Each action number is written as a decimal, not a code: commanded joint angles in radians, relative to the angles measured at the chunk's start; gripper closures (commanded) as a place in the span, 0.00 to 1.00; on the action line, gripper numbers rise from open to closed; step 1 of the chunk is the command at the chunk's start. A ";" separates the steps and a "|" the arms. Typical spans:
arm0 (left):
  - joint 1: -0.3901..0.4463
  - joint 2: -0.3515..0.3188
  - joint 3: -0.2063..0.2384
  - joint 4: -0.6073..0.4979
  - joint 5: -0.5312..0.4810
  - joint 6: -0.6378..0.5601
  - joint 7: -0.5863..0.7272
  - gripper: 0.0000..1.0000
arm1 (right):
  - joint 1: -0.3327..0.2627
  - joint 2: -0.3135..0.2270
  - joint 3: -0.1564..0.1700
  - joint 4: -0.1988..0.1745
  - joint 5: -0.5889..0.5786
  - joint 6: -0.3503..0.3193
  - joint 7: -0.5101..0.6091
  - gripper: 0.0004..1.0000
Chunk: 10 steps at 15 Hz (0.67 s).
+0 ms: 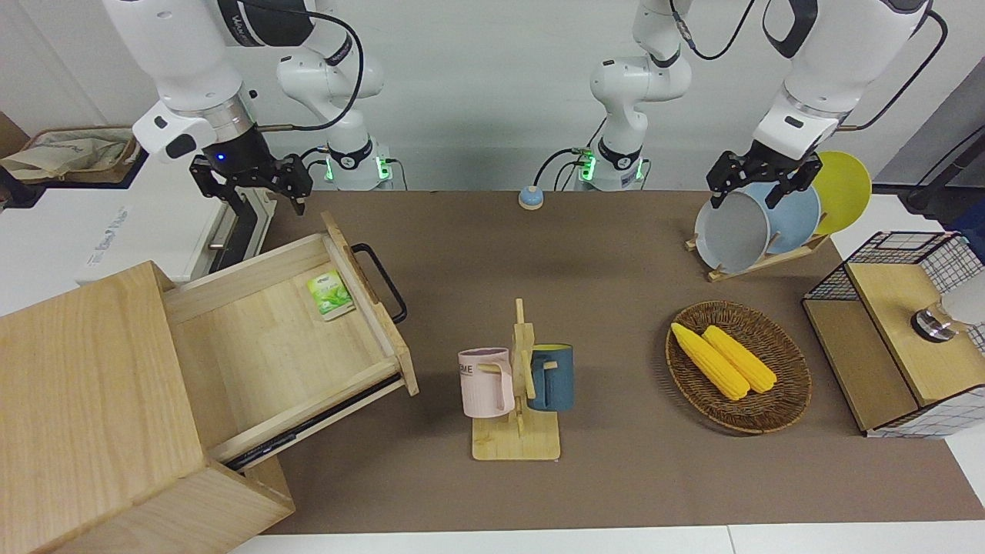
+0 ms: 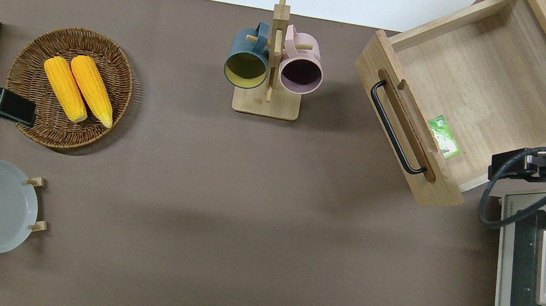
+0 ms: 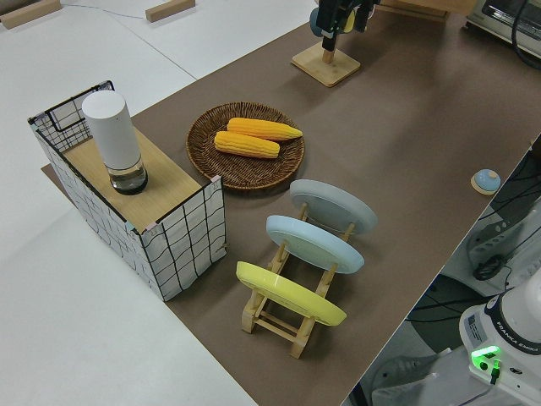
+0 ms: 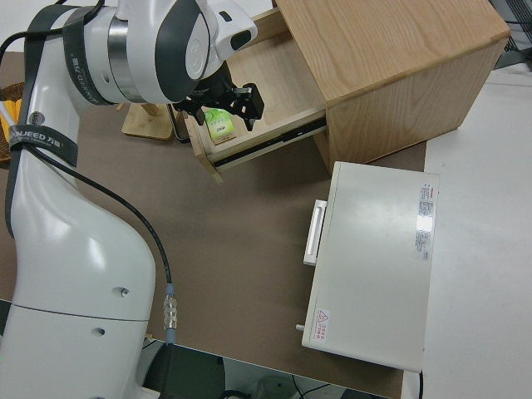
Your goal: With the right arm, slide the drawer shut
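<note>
Evidently pre-contact: drawer fully pulled out of its pale-wood box at the right arm's end of the tabletop, green packet inside. Right gripper hangs over the drawer's robot-side edge, fingers spread wide, holding nothing. Next, I'd judge: get against the handle panel and push. Left arm parked. Brown mat, white wall.

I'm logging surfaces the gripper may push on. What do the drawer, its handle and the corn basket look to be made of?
The drawer looks like pale unfinished wood, with visible grain. Its handle seems to be black metal bar, thin and matte, though painted plastic can't be excluded. The basket appears to be woven brown wicker, with braided strands showing.
</note>
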 commanded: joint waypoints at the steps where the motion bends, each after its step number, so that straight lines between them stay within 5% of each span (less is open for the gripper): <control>1: 0.004 0.011 -0.006 0.024 0.017 -0.020 0.010 0.00 | 0.004 -0.013 -0.007 -0.027 -0.001 0.009 -0.015 0.01; 10: 0.004 0.011 -0.006 0.026 0.017 -0.020 0.010 0.01 | 0.017 -0.012 0.001 -0.027 -0.084 0.015 -0.019 0.01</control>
